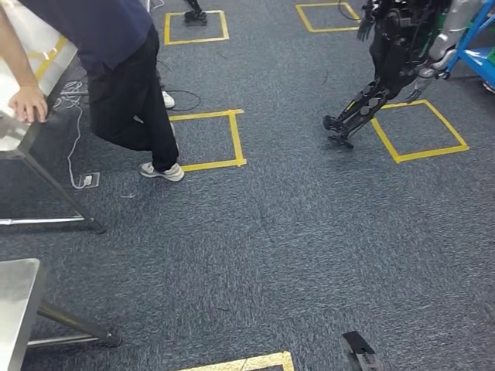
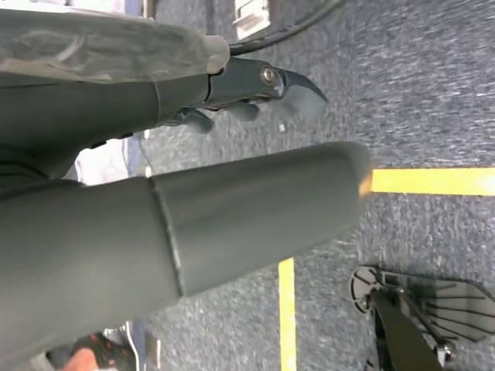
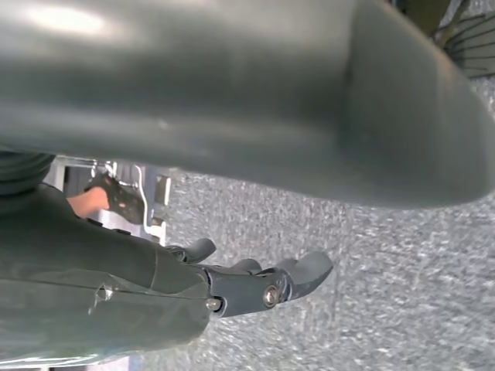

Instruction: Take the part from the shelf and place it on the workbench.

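Blue-grey carpeted floor (image 1: 280, 232), the largest surface in the head view, carries several squares of yellow tape: one near the middle (image 1: 209, 140), one toward the right edge (image 1: 419, 130), two along the far edge, and part of another at the near edge (image 1: 245, 362). Open carpet lies between these squares. At the left edge stands a metal counter (image 1: 15, 305) with splayed legs; beyond it a second counter (image 1: 23, 131), on whose edge a person's hand (image 1: 27, 103) rests. The person (image 1: 120, 85), in a dark top, black trousers and white shoes, stands just beside the middle square. A white cable (image 1: 73, 154) runs across the carpet to a floor socket near the far counter's leg. At the far right, another dark humanoid robot (image 1: 397, 62) leans over the corner of the right-hand square, next to a blue frame (image 1: 476, 46).

The part named in the task, and the shelf, cannot be made out in any view, so its place relative to either hand cannot be told.

Left hand (image 2: 245, 104), seen from the left wrist: thick grey thumb (image 2: 250, 209) extended, darker fingers (image 2: 291, 85) stretched out and apart from it, nothing between them; yellow tape lines lie on the carpet below. Right hand (image 3: 250, 282), seen from the right wrist: fingers (image 3: 303, 270) likewise extended away from the thumb (image 3: 291, 100), holding nothing, above plain carpet.
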{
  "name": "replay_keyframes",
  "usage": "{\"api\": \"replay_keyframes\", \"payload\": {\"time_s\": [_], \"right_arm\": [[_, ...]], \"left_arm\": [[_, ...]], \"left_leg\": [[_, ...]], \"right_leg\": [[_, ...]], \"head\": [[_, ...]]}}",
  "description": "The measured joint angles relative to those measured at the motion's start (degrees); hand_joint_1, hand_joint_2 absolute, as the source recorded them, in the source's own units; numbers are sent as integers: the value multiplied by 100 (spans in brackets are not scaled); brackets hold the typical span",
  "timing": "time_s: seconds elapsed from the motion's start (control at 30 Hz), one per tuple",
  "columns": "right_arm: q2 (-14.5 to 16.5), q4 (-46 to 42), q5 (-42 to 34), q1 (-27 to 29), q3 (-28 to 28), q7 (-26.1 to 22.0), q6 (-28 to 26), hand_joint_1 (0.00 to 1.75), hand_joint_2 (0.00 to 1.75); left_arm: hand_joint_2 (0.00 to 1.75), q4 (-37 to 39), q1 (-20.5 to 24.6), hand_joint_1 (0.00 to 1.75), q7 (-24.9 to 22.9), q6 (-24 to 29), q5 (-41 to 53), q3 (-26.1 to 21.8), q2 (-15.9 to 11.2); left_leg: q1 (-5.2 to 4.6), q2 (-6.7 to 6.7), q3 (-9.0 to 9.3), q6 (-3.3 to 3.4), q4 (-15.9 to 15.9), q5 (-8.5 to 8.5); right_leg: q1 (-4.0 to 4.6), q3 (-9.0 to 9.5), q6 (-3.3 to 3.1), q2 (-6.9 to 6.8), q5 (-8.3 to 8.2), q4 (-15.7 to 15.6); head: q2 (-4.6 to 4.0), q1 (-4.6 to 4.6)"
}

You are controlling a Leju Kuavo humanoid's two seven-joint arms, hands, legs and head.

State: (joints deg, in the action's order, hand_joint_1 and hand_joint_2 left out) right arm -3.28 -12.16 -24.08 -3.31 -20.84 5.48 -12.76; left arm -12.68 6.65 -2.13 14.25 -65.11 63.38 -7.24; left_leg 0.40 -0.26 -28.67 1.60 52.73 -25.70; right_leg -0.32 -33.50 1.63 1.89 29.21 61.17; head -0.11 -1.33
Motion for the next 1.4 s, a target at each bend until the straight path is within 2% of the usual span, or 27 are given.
{"api": "replay_keyframes", "payload": {"time_s": [0.07, 0.1, 0.13, 0.17, 0.23, 0.27, 0.3, 0.4, 0.47, 0.53, 0.57, 0.6, 0.63, 0.67, 0.73, 0.8, 0.83, 0.9, 0.97, 1.0, 1.07, 1.1, 1.13, 1.17, 1.27, 1.33, 1.4], "right_arm": [[0, 2, -28, -3, 0, -2, 0, 0, 0], [0, 5, -45, 0, -1, -1, 1, 0, 0], [0, 9, -58, 2, -1, 1, 1, 0, 0], [0, 13, -64, 4, -1, 2, 2, 0, 0], [0, 16, -64, -3, 0, 2, 2, 0, 0], [0, 16, -64, -10, 0, 2, 3, 0, 0], [0, 16, -64, -16, 0, 1, 3, 0, 0], [0, 19, -64, -11, 1, 0, 8, 0, 0], [0, 21, -64, -8, 1, 0, 10, 0, 0], [0, 21, -64, -16, 1, -1, 10, 0, 0], [0, 21, -64, -17, 1, -2, 11, 0, 0], [0, 22, -64, -15, 1, -2, 12, 0, 0], [0, 23, -64, -12, 1, -2, 12, 0, 0], [0, 24, -64, -9, 1, -2, 13, 0, 0], [7, 25, -64, -8, 1, -2, 15, 0, 0], [22, 25, -64, -11, 1, -2, 19, 0, 0], [30, 25, -64, -10, 0, -2, 21, 0, 0], [29, 26, -64, -5, 0, -2, 25, 0, 0], [26, 30, -70, -2, 0, 1, 35, 0, 0], [25, 31, -78, -4, 0, 4, 40, 0, 0], [24, 33, -92, -7, 0, 13, 48, 0, 0], [24, 34, -94, -5, 0, 20, 50, 0, 0], [23, 36, -95, -2, 0, 28, 53, 0, 0], [23, 37, -95, 0, 0, 36, 56, 0, 0], [21, 39, -95, -6, 1, 45, 72, 0, 0], [21, 38, -96, -12, 1, 43, 97, 0, 0], [22, 39, -97, -6, 1, 43, 116, 0, 0]], "left_arm": [[0, 0, -11, 0, 0, 1, 1, 1, -2], [0, 1, -15, 0, -1, 2, -3, 1, -1], [0, 0, -17, 0, -2, 2, -6, 2, 2], [0, 0, -17, 0, -3, 1, -9, 2, 6], [0, -1, -17, 0, -3, 1, -11, 3, 10], [0, -1, -15, 0, -3, 1, -12, 3, 9], [0, -1, -12, 0, -3, 2, -13, 3, 7], [0, -2, 3, 0, -5, 3, -17, 3, 4], [0, -2, 7, 0, -5, 4, -21, 4, 5], [0, -2, 4, 0, -4, 4, -27, 5, 6], [0, -2, -1, 0, -3, 4, -28, 5, 6], [0, -2, -9, 0, -4, 4, -30, 5, 5], [0, -2, -17, 0, -4, 4, -31, 5, 5], [0, -2, -24, 0, -4, 4, -31, 5, 5], [0, -1, -27, 0, -3, 5, -31, 5, -5], [0, -1, -16, 0, -3, 5, -31, 5, -21], [0, -1, -9, 0, -3, 5, -31, 6, -28], [0, -2, 6, 0, -3, 4, -30, 7, -23], [0, -2, 6, 0, 0, 4, -24, 7, -13], [0, -2, 2, 0, 2, 4, -19, 7, -7], [0, -2, -10, 0, 7, 3, -3, 7, -7], [0, -2, -13, 0, 8, 2, 1, 7, -6], [0, -2, -14, 0, 9, 1, 4, 7, -3], [0, -2, -14, 0, 10, 0, 4, 7, 0], [0, -2, -10, 0, 15, -23, 4, 7, 5], [0, -1, -2, 0, 18, -43, 4, 8, -3], [0, -1, 8, 0, 19, -50, 3, 9, -9]], "left_leg": [[-2, 86, -5, 16, 0, -1], [-2, 129, -5, 14, 2, -4], [-1, 169, -1, 10, 4, -8], [3, 208, 7, -1, 9, -15], [-1, 276, 27, -49, 37, -47], [-12, 308, 32, -80, 59, -66], [-24, 338, 34, -110, 77, -80], [-29, 424, 44, -196, 88, -100], [-8, 316, -49, -266, 329, -283], [3, 135, -382, -311, 1060, -685], [4, 93, -586, -320, 1480, -864], [4, 76, -737, -321, 1779, -950], [4, 70, -789, -311, 1861, -916], [2, 61, -725, -288, 1698, -770], [-11, -54, -351, -199, 871, -332], [-35, -183, -66, -123, 219, -85], [-50, -212, -26, -99, 106, -64], [-52, -141, -21, -64, 62, -43], [-23, -60, 3, -12, 0, -7], [-7, -17, 14, 8, -26, 7], [-8, 62, 18, 29, -29, 6], [-9, 100, 20, 28, -28, 3], [-8, 136, 23, 26, -25, -3], [-6, 169, 30, 17, -20, -11], [-4, 256, 60, -51, 32, -65], [-25, 305, 60, -108, 67, -93], [-27, 350, 61, -160, 69, -98]], "right_leg": [[-18, -354, 39, -109, 389, 804], [-33, -457, 57, -127, 458, 1045], [-49, -455, 71, -141, 412, 1067], [-64, -333, 80, -166, 258, 843], [-70, 104, 84, -318, -117, -2], [-61, 275, 62, -387, -235, -350], [-49, 367, 35, -435, -281, -554], [-29, 361, -83, -346, -293, -633], [-44, 358, -153, -277, -328, -659], [-48, 338, -198, -215, -353, -667], [-43, 326, -210, -178, -359, -667], [-35, 319, -216, -136, -363, -666], [-28, 317, -218, -86, -365, -665], [-22, 321, -218, -33, -367, -665], [-17, 334, -211, 65, -371, -665], [-6, 325, -179, 140, -374, -657], [-9, 314, -152, 168, -378, -657], [-12, 299, -87, 213, -388, -665], [-9, 226, -27, 119, -259, -493], [-10, 121, -2, 36, -98, -239], [-26, -227, 46, -95, 313, 556], [-37, -375, 68, -118, 432, 886], [-51, -440, 85, -134, 445, 1038], [-64, -388, 98, -150, 340, 949], [-70, 198, 92, -305, -200, -209], [-45, 377, 26, -362, -300, -617], [-29, 359, -59, -292, -304, -632]], "head": [[0, -61], [0, -78], [0, -94], [0, -110], [0, -148], [0, -167], [0, -169], [0, -105], [0, -61], [0, 6], [0, 32], [0, 44], [0, 52], [0, 58], [0, 71], [0, 79], [0, 80], [0, 82], [0, 54], [0, 23], [0, -42], [0, -62], [0, -79], [0, -95], [0, -150], [0, -150], [0, -101]]}}
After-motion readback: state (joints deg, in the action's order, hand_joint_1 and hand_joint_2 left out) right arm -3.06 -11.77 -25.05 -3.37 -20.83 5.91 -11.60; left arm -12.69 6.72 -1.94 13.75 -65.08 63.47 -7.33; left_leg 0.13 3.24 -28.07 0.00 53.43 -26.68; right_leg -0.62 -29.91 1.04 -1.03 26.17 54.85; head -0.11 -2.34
